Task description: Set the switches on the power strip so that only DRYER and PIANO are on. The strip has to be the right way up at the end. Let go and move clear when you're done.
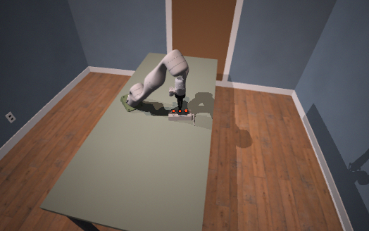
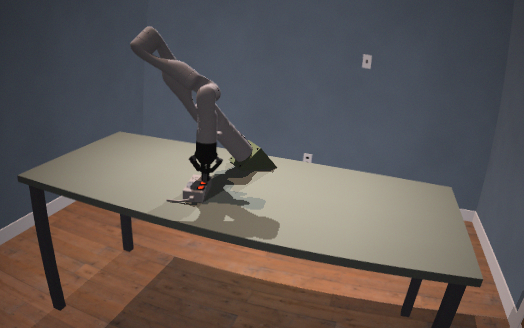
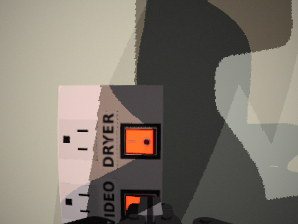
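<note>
From the top view, you are seeing the strip (image 1: pixel 180 115) lying on the table (image 1: pixel 141 169) near its right edge, face up, with three switches glowing orange in a row. The gripper (image 1: pixel 179 106) is hanging straight down over the middle one, so the strip's long axis is running left to right under the fingers. In the exterior view, the gripper (image 2: pixel 204 176) is standing vertical on the strip (image 2: pixel 197 189), the fingers pressed together with nothing between them, working as one poking tip. A thin cord is leaving the near end of the strip. In the wrist view, you are looking along the strip (image 3: pixel 109 152): the DRYER switch (image 3: pixel 140 141) is lit and lying ahead of the fingertips, and the VIDEO switch (image 3: pixel 137 201) is lit too, directly under them. I judge that VIDEO must go off and DRYER must stay untouched. PIANO is not visible here.
</note>
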`<action>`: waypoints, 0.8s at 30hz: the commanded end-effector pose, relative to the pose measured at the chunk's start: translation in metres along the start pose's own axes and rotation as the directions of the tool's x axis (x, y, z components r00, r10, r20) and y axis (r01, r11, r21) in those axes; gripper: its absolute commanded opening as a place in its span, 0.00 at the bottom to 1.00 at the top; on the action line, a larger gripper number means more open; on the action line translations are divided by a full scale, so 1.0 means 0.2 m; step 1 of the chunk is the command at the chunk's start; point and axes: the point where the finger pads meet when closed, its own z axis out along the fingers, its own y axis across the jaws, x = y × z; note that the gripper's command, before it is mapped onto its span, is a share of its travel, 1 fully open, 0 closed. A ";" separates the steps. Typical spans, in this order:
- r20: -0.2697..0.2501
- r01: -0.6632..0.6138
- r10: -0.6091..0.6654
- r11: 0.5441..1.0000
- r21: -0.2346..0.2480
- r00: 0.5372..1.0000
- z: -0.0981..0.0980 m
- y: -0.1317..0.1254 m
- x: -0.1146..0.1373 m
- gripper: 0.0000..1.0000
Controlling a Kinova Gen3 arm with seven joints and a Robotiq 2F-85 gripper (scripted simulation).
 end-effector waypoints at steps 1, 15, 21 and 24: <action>-0.001 0.001 -0.001 1.000 0.001 1.000 0.01 0.00 0.00 0.00; -0.001 0.001 -0.001 1.000 0.001 1.000 0.02 0.00 0.00 0.00; -0.001 0.001 -0.001 1.000 0.001 1.000 0.02 0.00 0.00 0.00; -0.001 0.001 -0.001 1.000 0.001 1.000 0.02 0.00 0.00 0.00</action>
